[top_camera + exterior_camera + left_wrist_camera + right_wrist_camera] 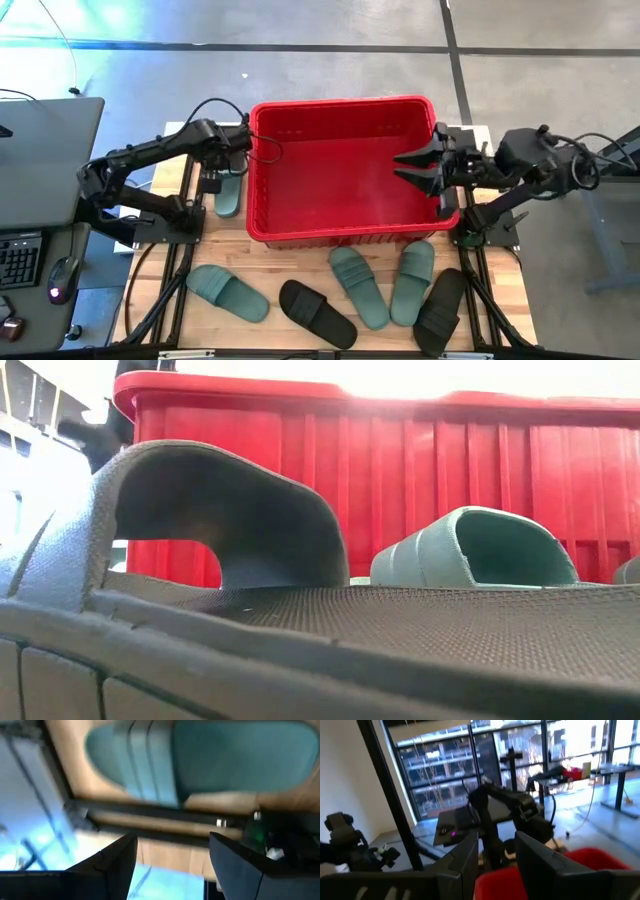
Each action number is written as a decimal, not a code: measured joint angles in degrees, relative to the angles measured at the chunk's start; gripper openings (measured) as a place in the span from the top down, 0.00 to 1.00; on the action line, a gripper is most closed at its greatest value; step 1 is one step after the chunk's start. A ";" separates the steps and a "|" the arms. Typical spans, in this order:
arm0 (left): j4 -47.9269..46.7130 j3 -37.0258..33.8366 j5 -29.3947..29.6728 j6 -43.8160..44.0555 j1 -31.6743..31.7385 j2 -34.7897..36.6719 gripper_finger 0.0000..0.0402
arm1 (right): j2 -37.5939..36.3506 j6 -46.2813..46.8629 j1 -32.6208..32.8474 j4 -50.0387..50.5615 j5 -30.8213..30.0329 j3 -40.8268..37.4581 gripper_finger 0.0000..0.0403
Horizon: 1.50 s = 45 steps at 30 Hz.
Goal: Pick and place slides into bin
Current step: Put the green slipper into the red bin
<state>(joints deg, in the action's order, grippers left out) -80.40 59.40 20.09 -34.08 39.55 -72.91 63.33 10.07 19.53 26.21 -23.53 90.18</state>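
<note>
1. The red bin [345,170] sits mid-table with bare floor inside.
2. The right gripper [412,168] hovers over the bin's right rim, fingers apart, holding nothing.
3. The left gripper [243,140] is at the bin's left edge above one green slide [228,192], fingers apart.
4. Five slides [325,295] line the near edge.

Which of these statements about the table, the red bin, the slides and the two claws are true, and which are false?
1. The red bin holds no slides. True.
2. Two black slides lie in the row in front of the bin. True: one and another.
3. The right claw grips a green slide. False: it is open and holds nothing, over the bin's right edge.
4. All six slides lie in that front row. False: a green slide lies to the left of the bin, by the left claw.
5. The left claw is shut. False: the left wrist view shows it open.
</note>
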 joint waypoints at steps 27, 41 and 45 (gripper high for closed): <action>26.99 -15.15 2.01 -4.08 0.06 0.48 0.43 | 0.04 4.50 0.00 2.28 -0.31 -0.28 0.71; 33.96 -15.93 8.15 0.11 0.26 -5.66 0.43 | 0.04 4.09 0.00 2.29 -0.09 -0.30 0.71; 34.56 -15.79 9.34 1.34 0.26 -7.06 0.49 | 0.04 4.46 0.00 2.31 -0.04 -0.30 0.71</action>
<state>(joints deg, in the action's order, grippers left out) -45.84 43.62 29.42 -32.74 39.81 -79.97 63.37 14.52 19.53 28.51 -23.57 89.89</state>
